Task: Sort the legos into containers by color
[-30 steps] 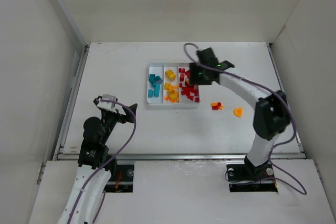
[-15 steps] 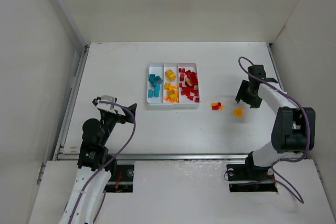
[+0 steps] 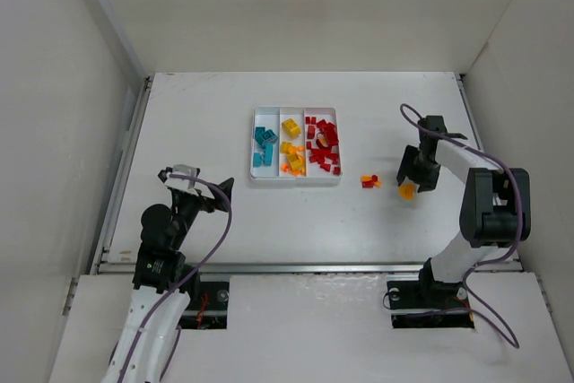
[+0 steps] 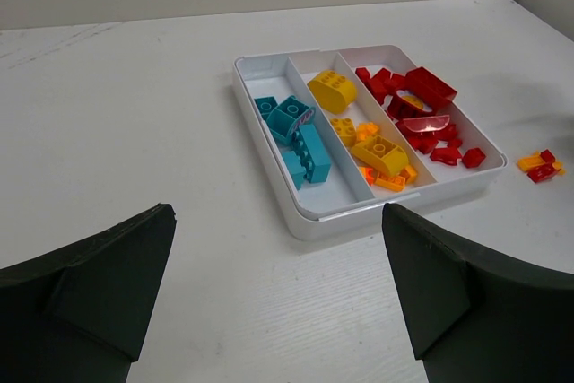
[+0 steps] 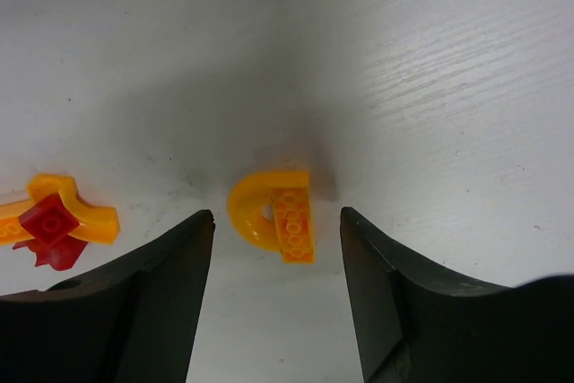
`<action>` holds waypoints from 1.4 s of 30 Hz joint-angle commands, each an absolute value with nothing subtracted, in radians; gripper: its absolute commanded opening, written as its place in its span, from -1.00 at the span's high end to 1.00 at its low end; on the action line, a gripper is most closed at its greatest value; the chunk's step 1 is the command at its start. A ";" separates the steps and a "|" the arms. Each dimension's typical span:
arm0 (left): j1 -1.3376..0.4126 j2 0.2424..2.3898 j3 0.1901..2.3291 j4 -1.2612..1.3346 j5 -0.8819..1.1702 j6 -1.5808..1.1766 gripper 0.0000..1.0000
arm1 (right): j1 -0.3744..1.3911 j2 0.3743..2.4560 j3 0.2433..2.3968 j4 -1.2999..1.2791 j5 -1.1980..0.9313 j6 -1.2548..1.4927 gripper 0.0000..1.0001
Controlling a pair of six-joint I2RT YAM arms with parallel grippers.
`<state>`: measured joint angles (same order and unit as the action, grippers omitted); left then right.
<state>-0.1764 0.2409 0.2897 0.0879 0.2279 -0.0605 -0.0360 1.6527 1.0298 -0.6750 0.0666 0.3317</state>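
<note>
Right pincer [image 5: 276, 214]: my right pincer hangs low over the table [image 3: 206, 123], well to the right of the tray [image 3: 296, 180], its two fingers pointing down.
Right opening: about half spread, with nothing held. Bare table shows between each finger and the brick.
Orange brick [image 5: 273, 215]: a small curved orange brick lies on the table right between my right fingertips, touching neither. In the top view it sits at the pincer's near edge [image 3: 406, 191].
Mixed clump [image 5: 54, 221]: a little red and orange clump lies on the table near the orange brick, between it and the tray, apart from both.
Left pincer [image 4: 276, 208]: my left pincer is spread wide and has nothing in it. It is raised near the front left of the table and looks toward the tray.
Tray compartments: the left one holds teal bricks [image 4: 296, 136], the middle one holds yellow and orange bricks [image 4: 363, 136], and the right one holds red bricks [image 4: 421, 109], with one paler orange bit among the red.
</note>
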 commanded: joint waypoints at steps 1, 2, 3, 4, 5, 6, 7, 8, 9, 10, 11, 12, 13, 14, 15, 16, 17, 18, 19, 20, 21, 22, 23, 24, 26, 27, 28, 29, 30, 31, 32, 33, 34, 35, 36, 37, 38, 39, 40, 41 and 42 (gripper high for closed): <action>-0.175 0.225 0.279 0.146 0.229 -0.058 -0.98 | -0.032 1.677 1.025 -0.683 0.043 0.314 -0.28; -0.175 0.225 0.279 0.146 0.229 -0.058 -0.98 | -0.032 1.677 1.025 -0.683 0.043 0.314 -0.28; -0.175 0.225 0.279 0.146 0.229 -0.058 -0.98 | -0.032 1.686 1.025 -0.683 0.043 0.314 -0.28; -0.175 0.225 0.279 0.146 0.229 -0.058 -0.98 | -0.032 1.686 1.016 -0.683 0.043 0.314 -0.28; -0.175 0.225 0.279 0.146 0.229 -0.058 -0.98 | -0.032 1.686 1.015 -0.683 0.043 0.314 -0.28; -0.175 0.225 0.279 0.146 0.229 -0.058 -0.98 | -0.032 1.686 1.015 -0.692 0.043 0.314 -0.28; -0.175 0.225 0.279 0.146 0.229 -0.058 -0.98 | -0.032 1.686 1.006 -0.692 0.043 0.314 -0.31; -0.175 0.225 0.279 0.146 0.229 -0.058 -0.98 | -0.032 1.686 0.997 -0.692 0.043 0.314 -0.31; -0.175 0.225 0.279 0.146 0.229 -0.058 -0.98 | -0.032 1.677 0.997 -0.692 0.043 0.314 -0.31; -0.175 0.225 0.279 0.146 0.229 -0.058 -0.98 | -0.032 1.677 0.997 -0.692 0.055 0.325 -0.31; -0.175 0.225 0.279 0.146 0.229 -0.058 -0.98 | -0.032 1.677 0.997 -0.692 0.055 0.325 -0.31; -0.175 0.216 0.279 0.146 0.229 -0.067 -0.98 | -0.032 1.686 0.997 -0.692 0.055 0.325 -0.24; -0.175 0.216 0.279 0.146 0.229 -0.067 -0.98 | -0.032 1.686 0.997 -0.692 0.055 0.325 -0.17; -0.175 0.216 0.279 0.146 0.229 -0.067 -0.98 | -0.032 1.700 0.997 -0.692 0.055 0.325 -0.07; -0.175 0.216 0.279 0.146 0.229 -0.067 -0.98 | -0.032 1.700 0.997 -0.692 0.046 0.325 0.12; -0.175 0.216 0.279 0.146 0.229 -0.067 -0.98 | -0.032 1.700 0.997 -0.692 0.046 0.325 0.23; -0.175 0.216 0.279 0.146 0.229 -0.067 -0.98 | -0.032 1.700 0.986 -0.692 0.037 0.325 0.31; -0.175 0.216 0.279 0.146 0.229 -0.067 -0.98 | -0.032 1.691 0.986 -0.681 0.037 0.325 0.40; -0.175 0.206 0.279 0.146 0.229 -0.067 -0.98 | -0.032 1.690 0.986 -0.681 0.037 0.334 0.56; -0.175 0.206 0.279 0.146 0.229 -0.067 -0.98 | -0.032 1.678 0.986 -0.681 0.037 0.334 0.65; -0.175 0.206 0.279 0.146 0.229 -0.067 -0.98 | -0.032 1.678 0.986 -0.681 0.037 0.334 0.71; -0.175 0.206 0.279 0.146 0.229 -0.067 -0.98 | -0.032 1.663 0.986 -0.672 0.037 0.334 0.73; -0.175 0.196 0.279 0.146 0.229 -0.067 -0.98 | -0.032 1.648 0.986 -0.672 0.037 0.334 0.73; -0.175 0.196 0.279 0.146 0.229 -0.067 -0.98 | -0.032 1.638 0.986 -0.672 0.037 0.334 0.73; -0.175 0.187 0.270 0.146 0.218 -0.067 -0.98 | -0.032 1.605 0.986 -0.672 0.037 0.334 0.76; -0.175 0.187 0.270 0.146 0.218 -0.067 -0.98 | -0.032 1.592 0.986 -0.672 0.037 0.334 0.76; -0.175 0.187 0.270 0.146 0.218 -0.067 -0.98 | -0.032 1.579 0.997 -0.672 0.037 0.334 0.76; -0.175 0.187 0.270 0.146 0.218 -0.067 -0.98 | -0.032 1.551 0.997 -0.672 0.028 0.334 0.76; -0.175 0.187 0.270 0.146 0.218 -0.067 -0.98 | -0.032 1.537 1.008 -0.672 0.028 0.334 0.76; -0.175 0.187 0.270 0.146 0.218 -0.067 -0.98 | -0.019 1.522 1.017 -0.672 0.017 0.345 0.76; -0.175 0.187 0.270 0.146 0.218 -0.067 -0.98 | -0.005 1.491 1.043 -0.681 0.017 0.345 0.76; -0.175 0.187 0.270 0.146 0.218 -0.067 -0.98 | 0.015 1.477 1.061 -0.681 0.028 0.354 0.76; -0.175 0.187 0.270 0.146 0.218 -0.067 -0.98 | 0.041 1.465 1.083 -0.692 0.063 0.371 0.76; -0.175 0.187 0.270 0.146 0.218 -0.067 -0.98 | 0.113 1.456 1.109 -0.702 0.084 0.382 0.76; -0.175 0.187 0.270 0.146 0.218 -0.067 -0.98 | 0.156 1.456 1.167 -0.703 0.104 0.402 0.76; -0.175 0.187 0.270 0.146 0.218 -0.067 -0.98 | 0.201 1.456 1.198 -0.703 0.118 0.402 0.76; -0.175 0.196 0.270 0.146 0.218 -0.067 -0.98 | 0.272 1.471 1.230 -0.727 0.161 0.414 0.76; -0.175 0.196 0.270 0.146 0.218 -0.067 -0.98 | 0.296 1.509 1.296 -0.748 0.193 0.437 0.76; -0.175 0.205 0.270 0.146 0.218 -0.067 -0.98 | 0.310 1.531 1.324 -0.765 0.216 0.469 0.76; -0.175 0.206 0.270 0.146 0.218 -0.067 -0.98 | 0.310 1.549 1.341 -0.776 0.216 0.469 0.76; -0.175 0.206 0.270 0.146 0.218 -0.067 -0.98 | 0.310 1.575 1.341 -0.776 0.216 0.479 0.72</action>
<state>-0.1764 0.2028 0.2714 0.0929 0.2245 -0.0608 0.3153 1.5288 1.2987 -0.7193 0.1371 0.4168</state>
